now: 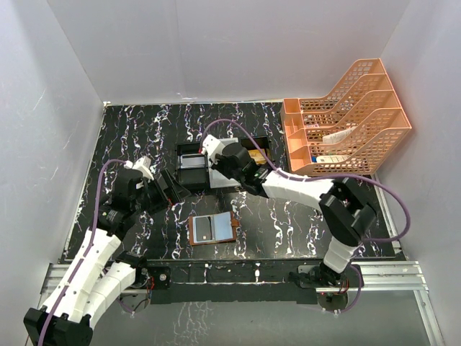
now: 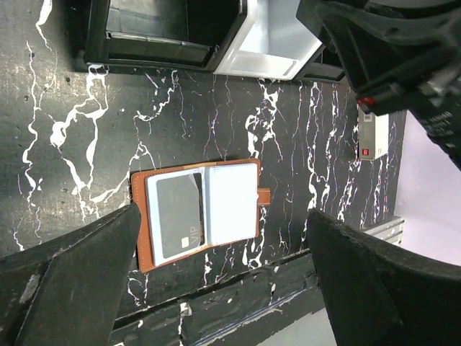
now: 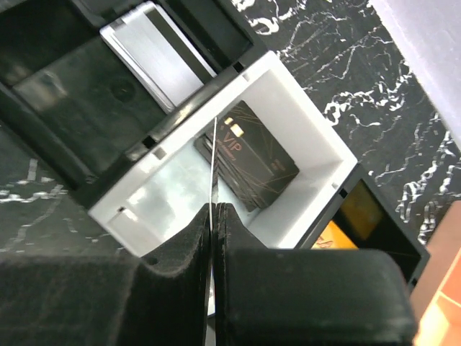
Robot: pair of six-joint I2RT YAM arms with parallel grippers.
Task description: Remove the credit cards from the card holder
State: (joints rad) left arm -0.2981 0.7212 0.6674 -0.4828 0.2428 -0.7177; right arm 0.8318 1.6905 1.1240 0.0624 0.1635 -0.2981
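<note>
The brown card holder point(image 1: 212, 229) lies spread open on the table near the front edge. In the left wrist view the card holder point(image 2: 142, 216) shows a dark grey credit card point(image 2: 180, 216) in its left pocket and a pale pocket point(image 2: 230, 202) on the right. My left gripper point(image 2: 223, 213) is open wide above it, left of it in the top view point(image 1: 164, 189). My right gripper point(image 3: 215, 209) is shut on a thin credit card point(image 3: 215, 158), seen edge-on, over the white tray compartment point(image 3: 288, 94), where dark cards point(image 3: 252, 155) lie.
The black-and-white compartment tray point(image 1: 258, 142) point(image 1: 196, 162) stands mid-table under my right gripper. An orange mesh file rack point(image 1: 349, 119) fills the back right. A white box with a red mark point(image 2: 373, 135) lies right of the holder. Grey walls close in both sides.
</note>
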